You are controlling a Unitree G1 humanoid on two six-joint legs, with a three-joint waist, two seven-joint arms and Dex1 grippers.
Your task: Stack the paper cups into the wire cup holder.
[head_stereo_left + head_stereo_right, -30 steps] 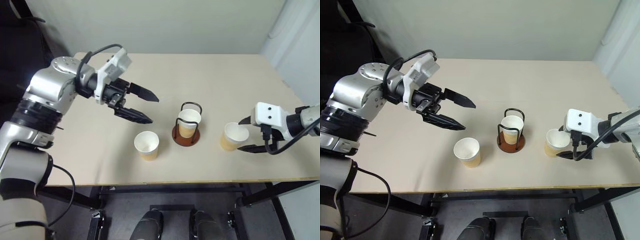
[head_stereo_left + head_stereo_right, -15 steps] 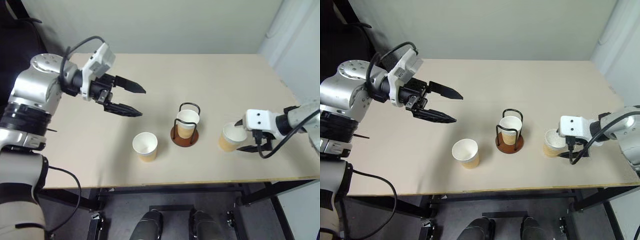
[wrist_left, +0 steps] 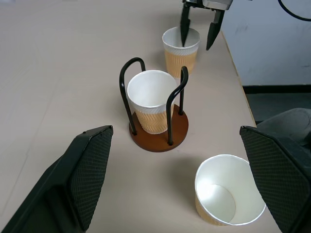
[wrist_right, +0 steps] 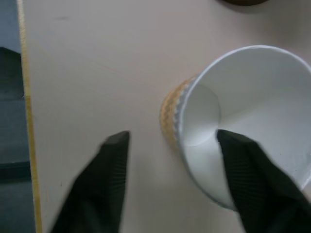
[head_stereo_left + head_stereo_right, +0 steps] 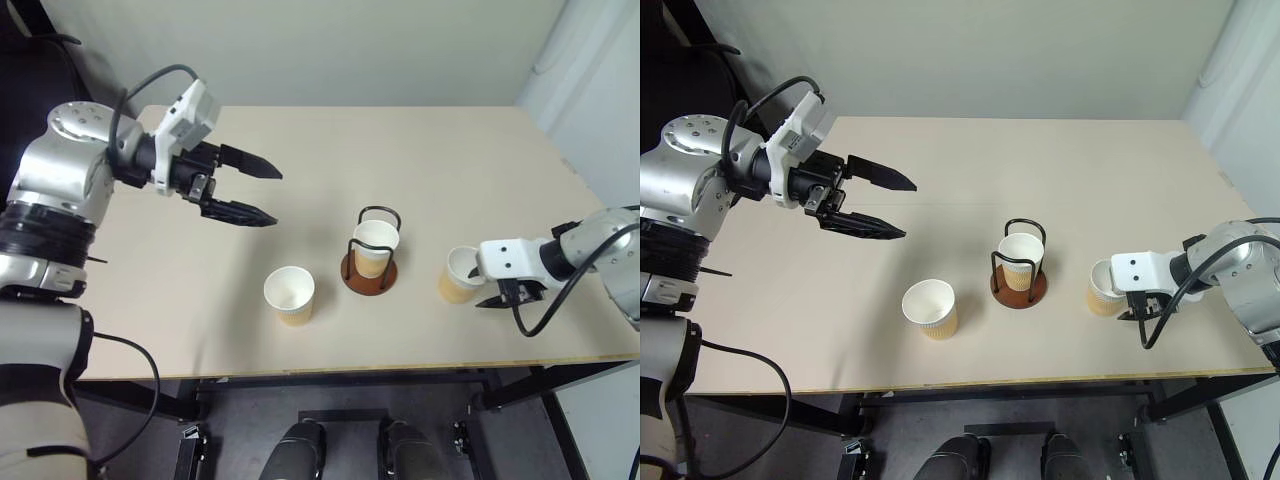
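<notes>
The wire cup holder (image 5: 369, 272) stands mid-table on its reddish-brown disc, with one paper cup (image 5: 376, 240) upright inside its black loops. A second paper cup (image 5: 289, 293) stands alone to the holder's left, near the front. To the right is a third paper cup (image 5: 461, 273). My right gripper (image 5: 481, 287) points down over this cup's rim and is open, one finger inside the cup (image 4: 252, 165) and the other outside its wall, a little off it. My left gripper (image 5: 277, 197) hangs open above the table's back left, far from all cups.
The tan table (image 5: 450, 160) stretches well behind the cups. Its front edge (image 5: 400, 368) runs close below the cups, and its right edge (image 5: 590, 200) lies just beyond my right arm. A pale wall closes off the back.
My left gripper has drawn back to the left, away from the cups. My right gripper has tipped downward and sunk onto the right cup's rim, and its jaws have narrowed.
</notes>
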